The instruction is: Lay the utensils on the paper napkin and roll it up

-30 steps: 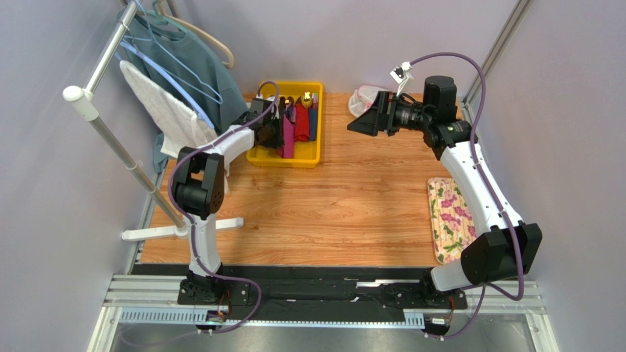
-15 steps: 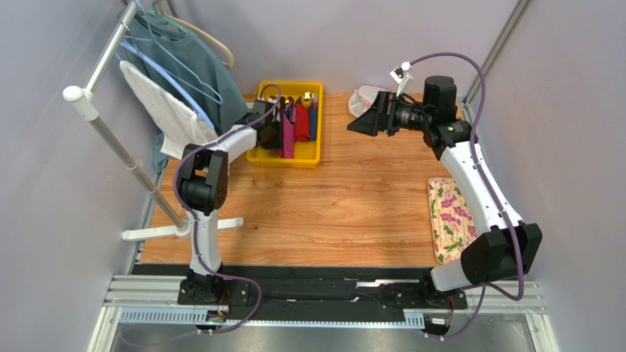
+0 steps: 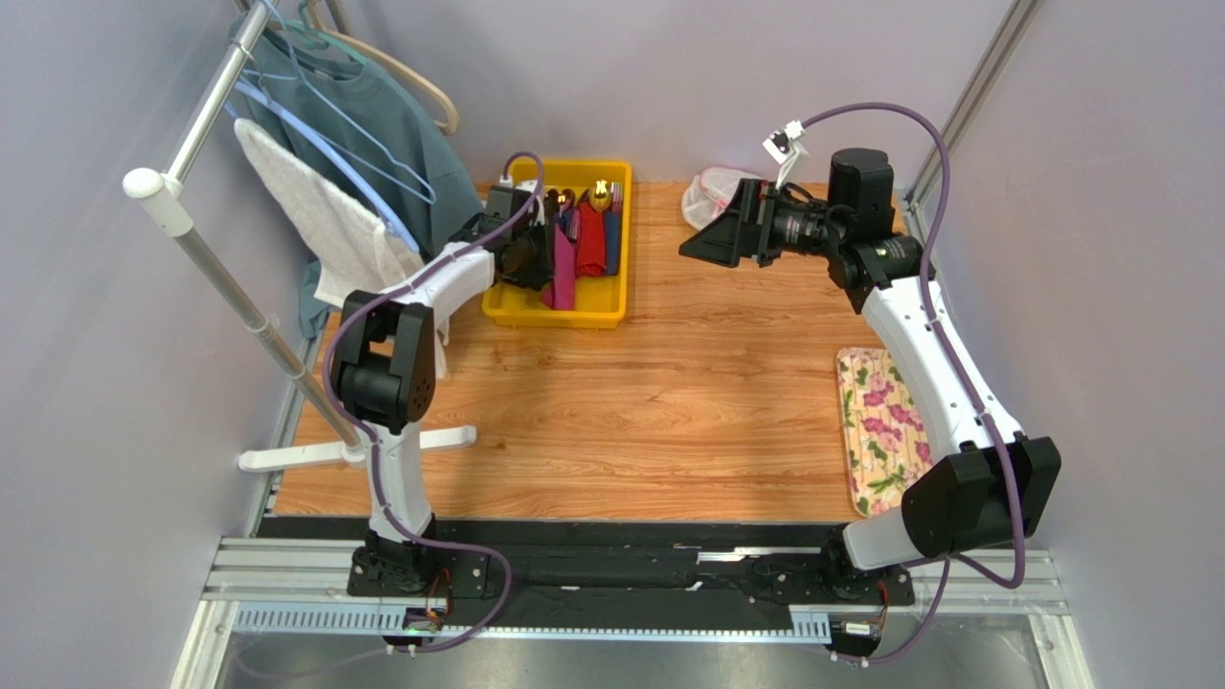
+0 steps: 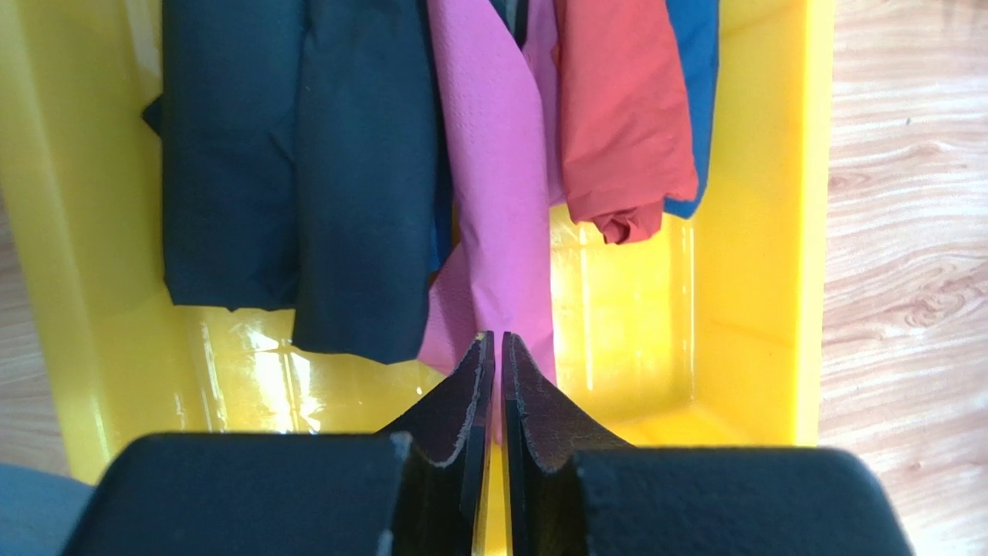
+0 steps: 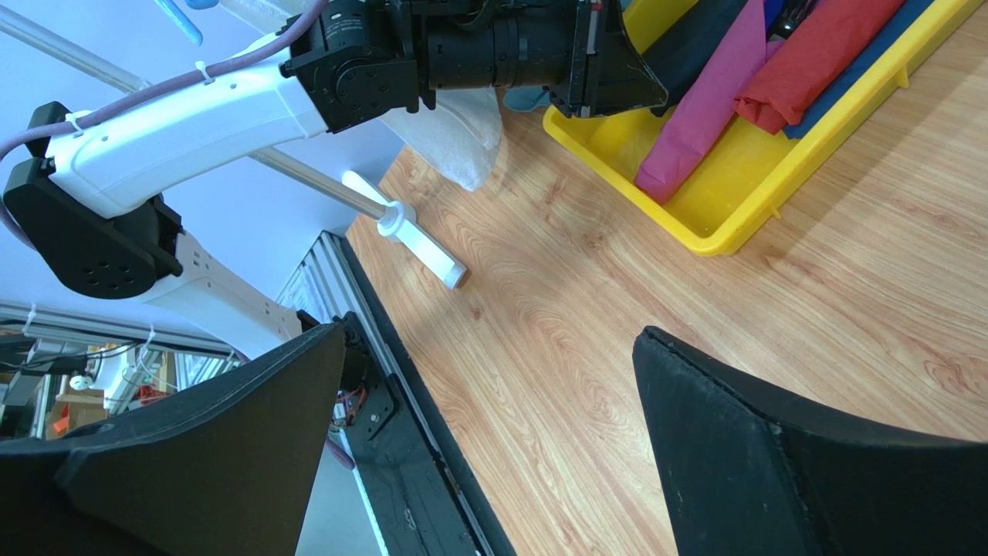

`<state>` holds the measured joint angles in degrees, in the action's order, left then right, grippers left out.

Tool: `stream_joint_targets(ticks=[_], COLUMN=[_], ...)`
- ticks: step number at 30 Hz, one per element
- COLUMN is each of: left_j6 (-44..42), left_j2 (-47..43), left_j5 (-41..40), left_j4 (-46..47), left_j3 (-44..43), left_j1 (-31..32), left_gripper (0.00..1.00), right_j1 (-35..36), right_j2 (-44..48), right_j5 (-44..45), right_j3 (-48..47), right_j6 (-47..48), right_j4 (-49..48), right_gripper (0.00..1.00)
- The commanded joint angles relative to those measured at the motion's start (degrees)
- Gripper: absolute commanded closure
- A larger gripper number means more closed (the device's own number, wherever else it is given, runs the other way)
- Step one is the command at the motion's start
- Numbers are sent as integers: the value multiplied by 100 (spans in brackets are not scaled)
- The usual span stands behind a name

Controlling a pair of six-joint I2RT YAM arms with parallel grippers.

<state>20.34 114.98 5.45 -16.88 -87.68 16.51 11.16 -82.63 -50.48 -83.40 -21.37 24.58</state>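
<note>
The magenta-pink paper napkin (image 4: 499,174) lies folded lengthwise in a yellow bin (image 3: 604,313), between dark navy and red folded sleeves; it also shows in the top view (image 3: 561,276) and in the right wrist view (image 5: 696,116). My left gripper (image 4: 495,338) is inside the bin, shut above the napkin's near edge; it shows at the bin's left side from above (image 3: 544,256). My right gripper (image 3: 687,249) is open and empty, held high at the back right and pointing left (image 5: 493,336). I can pick out slim dark utensils in the right wrist view.
Gold-headed cutlery in red (image 4: 620,116) and blue sleeves fills the bin's right part. A white mesh pouch (image 3: 708,194) lies at the back. A floral cloth (image 3: 880,428) lies at the right edge. A clothes rack (image 3: 288,158) with hangers stands left, its foot (image 3: 360,452) on the table.
My left arm has shifted slightly at the bin, its elbow swinging a little left. The right arm has not moved.
</note>
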Motion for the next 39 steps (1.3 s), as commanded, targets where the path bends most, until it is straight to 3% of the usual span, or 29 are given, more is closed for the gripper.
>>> stream_joint_targets(ticks=[1,30,39], left_j6=[-91,-381,-381], left_j2=[-178,719,833], left_j5=[175,-220,236], left_j4=[28,-377,-342], left_j3=[-127,-505,-522], left_j1=[80,71,71], left_gripper=[88,92,91], right_j1=[-8,-17,-26], right_j2=[1,-16,28], right_j5=[-94,-41,-41], right_j3=[-159,-177,-151], right_j6=[-34,27,45], right_j4=[-138,-50,-15], right_gripper=[0,0,0])
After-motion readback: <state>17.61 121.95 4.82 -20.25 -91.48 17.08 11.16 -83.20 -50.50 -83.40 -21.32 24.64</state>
